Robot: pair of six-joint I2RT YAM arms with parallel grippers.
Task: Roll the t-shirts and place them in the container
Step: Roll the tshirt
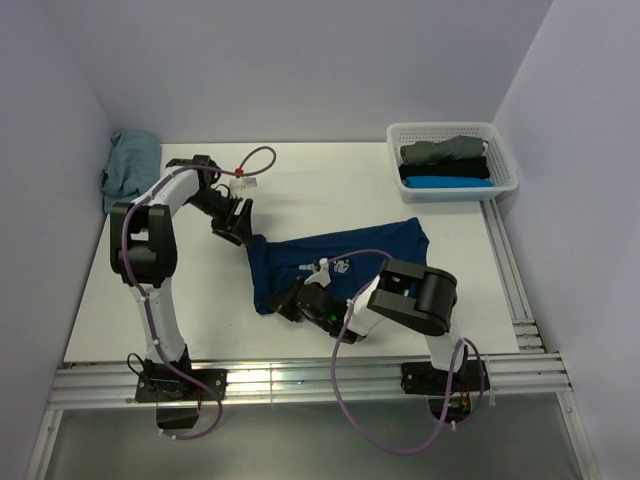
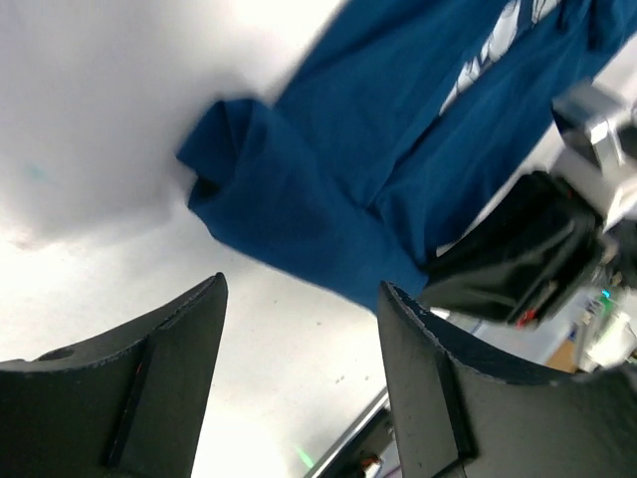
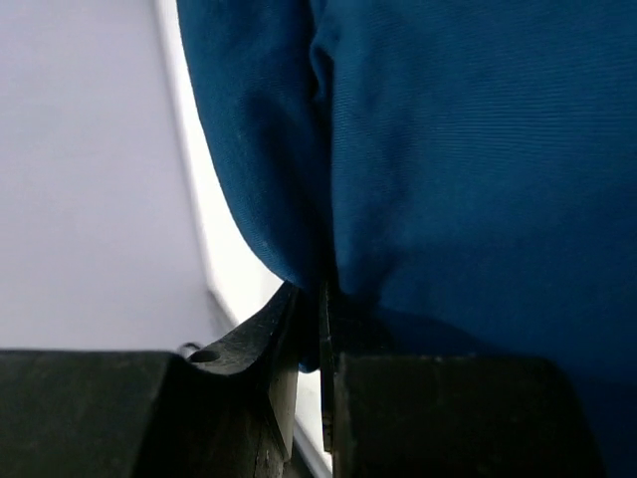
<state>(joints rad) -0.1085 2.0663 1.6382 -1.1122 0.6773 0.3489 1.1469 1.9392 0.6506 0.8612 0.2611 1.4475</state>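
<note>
Navy t-shirt [image 1: 372, 250] in right hand [image 3: 319, 302]

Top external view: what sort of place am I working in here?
Probably a lab test cell, not a home: plain pale walls box in a white table, metal rails run along its near and right edges, and a white basket holds folded-up shirts.

White tube links and bulky black joint housings on left arm [image 1: 150, 250] and right arm [image 1: 415, 292]. Thin mauve cables [image 1: 258, 152] looped up from black bases [image 1: 175, 385]. Left gripper [image 2: 299, 299] with broad, matte black, curved fingers [image 2: 169, 383], a small round hole [image 2: 55, 354] in one; same black on right gripper [image 3: 309, 299].
</note>
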